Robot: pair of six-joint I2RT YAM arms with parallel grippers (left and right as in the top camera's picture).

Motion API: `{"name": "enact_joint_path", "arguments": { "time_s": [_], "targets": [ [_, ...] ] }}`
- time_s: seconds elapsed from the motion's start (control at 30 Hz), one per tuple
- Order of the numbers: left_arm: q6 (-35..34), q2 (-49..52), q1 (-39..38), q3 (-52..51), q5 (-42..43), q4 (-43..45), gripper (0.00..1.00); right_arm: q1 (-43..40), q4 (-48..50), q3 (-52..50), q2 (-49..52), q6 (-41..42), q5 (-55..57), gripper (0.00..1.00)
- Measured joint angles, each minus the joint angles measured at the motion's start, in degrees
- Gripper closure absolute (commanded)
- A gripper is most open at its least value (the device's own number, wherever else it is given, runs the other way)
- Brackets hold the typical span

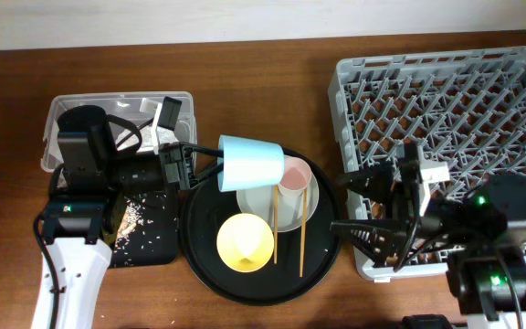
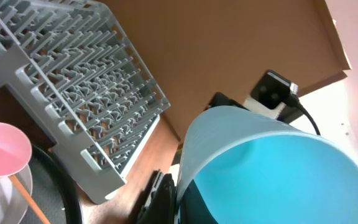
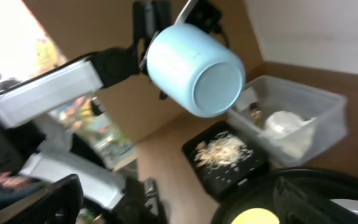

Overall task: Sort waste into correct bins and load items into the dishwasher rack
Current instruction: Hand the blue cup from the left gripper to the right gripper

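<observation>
The left gripper [image 1: 202, 164] is clamped on the rim of the light-blue cup [image 1: 252, 163], holding it sideways above the round black tray [image 1: 199, 263], likely to clear the pink cup [image 1: 295, 174] on its way right to the dishwasher rack [image 1: 464, 91]; the right gripper [image 1: 359, 206] hangs open-jawed by the rack's near-left corner

The large square grey plastic dishwasher rack [image 1: 464, 100] stands open across its back and middle pegs, but the right arm [image 1: 468, 228] covers its near left corner, and the right gripper [image 1: 338, 203] hangs with fingers spread over the narrow strip of brown wooden table [image 1: 263, 82] between rack and big round black tray [image 1: 199, 274]. Over that tray the small light-blue cup [image 1: 250, 163], clamped on its side in the left gripper [image 1: 213, 164], overhangs the small pink cup [image 1: 293, 174] and the white round plate [image 1: 286, 215], while the yellow bowl [image 1: 245, 240] and two thin wooden chopsticks [image 1: 302, 228] fill the near half. Bare table lies free behind the tray.
</observation>
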Motion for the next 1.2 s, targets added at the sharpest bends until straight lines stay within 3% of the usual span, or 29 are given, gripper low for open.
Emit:
{"name": "enact_joint_path", "arguments": {
  "time_s": [0.13,0.53,0.8,0.97,1.2],
  "targets": [
    [0.0,0.0,-1.4,0.0,0.0,0.2,1.00,0.0,0.6,0.0,2.0,-0.1,-3.1,0.01],
    [-1.7,0.0,-15.9,0.0,-7.8,7.2,1.00,0.0,0.8,0.0,2.3,0.0,-4.2,0.01],
    [-2.6,-0.1,-18.6,0.0,-8.9,7.5,1.00,3.8,11.6,0.0,3.2,-0.3,-4.0,0.01],
    [-2.9,-0.1,-18.8,0.0,-7.7,7.4,1.00,5.6,12.4,0.0,6.9,-0.3,-3.6,0.01],
    [-3.0,0.0,-18.8,0.0,-7.4,7.5,1.00,9.9,17.7,0.0,11.6,-0.9,-3.8,0.13]
  ]
}}
